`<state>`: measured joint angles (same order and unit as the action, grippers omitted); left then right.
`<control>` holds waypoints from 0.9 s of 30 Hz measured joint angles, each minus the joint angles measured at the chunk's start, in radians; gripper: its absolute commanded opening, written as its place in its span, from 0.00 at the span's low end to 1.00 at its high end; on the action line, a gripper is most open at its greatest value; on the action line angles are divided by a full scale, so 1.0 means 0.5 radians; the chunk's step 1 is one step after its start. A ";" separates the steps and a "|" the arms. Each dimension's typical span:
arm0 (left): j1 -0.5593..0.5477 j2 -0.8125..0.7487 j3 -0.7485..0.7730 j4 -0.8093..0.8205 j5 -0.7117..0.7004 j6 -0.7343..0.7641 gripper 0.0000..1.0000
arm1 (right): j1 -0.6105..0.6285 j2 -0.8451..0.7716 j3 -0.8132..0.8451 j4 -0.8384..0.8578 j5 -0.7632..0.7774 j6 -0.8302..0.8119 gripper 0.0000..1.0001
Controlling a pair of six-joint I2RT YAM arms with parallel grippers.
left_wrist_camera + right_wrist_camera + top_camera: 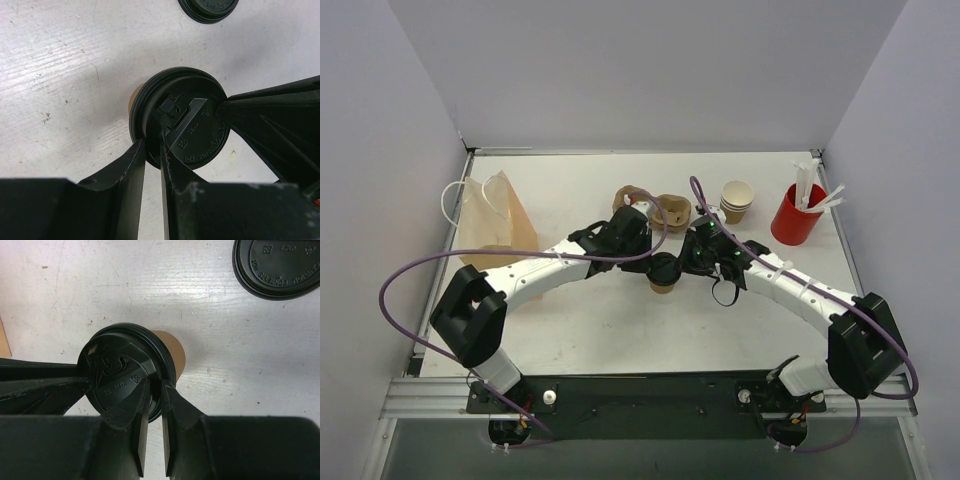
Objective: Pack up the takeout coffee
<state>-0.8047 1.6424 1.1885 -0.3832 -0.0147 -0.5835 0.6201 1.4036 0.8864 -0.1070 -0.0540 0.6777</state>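
The takeout coffee [663,285] stands near the middle of the table, a kraft-tan cup with a black lid [663,268] on top. In the left wrist view the lid [185,120] hides all but a tan sliver of the cup [135,98]. My left gripper [152,145] is shut on the lid's rim from the left [642,262]. In the right wrist view my right gripper [156,382] is shut on the opposite rim of the lid [117,367], with the cup's wall [176,347] showing beyond it. It comes in from the right [688,262].
A brown paper bag [498,222] with white handles lies at the far left. Crumpled brown paper pieces [660,207] sit behind the arms. A stack of paper cups [736,198] and a red cup of white sticks [796,214] stand at the back right. A spare black lid [277,267] lies nearby [207,9].
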 measured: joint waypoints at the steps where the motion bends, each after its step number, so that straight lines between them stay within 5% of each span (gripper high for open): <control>1: -0.004 -0.006 -0.010 0.011 -0.011 -0.009 0.27 | 0.004 -0.002 -0.019 0.023 0.010 0.008 0.09; 9: -0.024 -0.020 -0.029 0.038 -0.088 -0.019 0.32 | 0.045 -0.009 -0.014 0.060 0.109 0.020 0.14; 14: -0.036 -0.008 0.043 -0.043 -0.114 0.036 0.44 | 0.057 0.047 0.092 -0.063 0.117 0.011 0.24; 27: -0.034 0.047 0.220 -0.199 -0.095 0.108 0.49 | 0.072 0.082 0.216 -0.333 0.167 -0.058 0.46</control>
<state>-0.8215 1.6657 1.2984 -0.4828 -0.0620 -0.5293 0.6563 1.4448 0.9943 -0.2737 0.0296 0.6487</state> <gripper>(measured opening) 0.487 0.431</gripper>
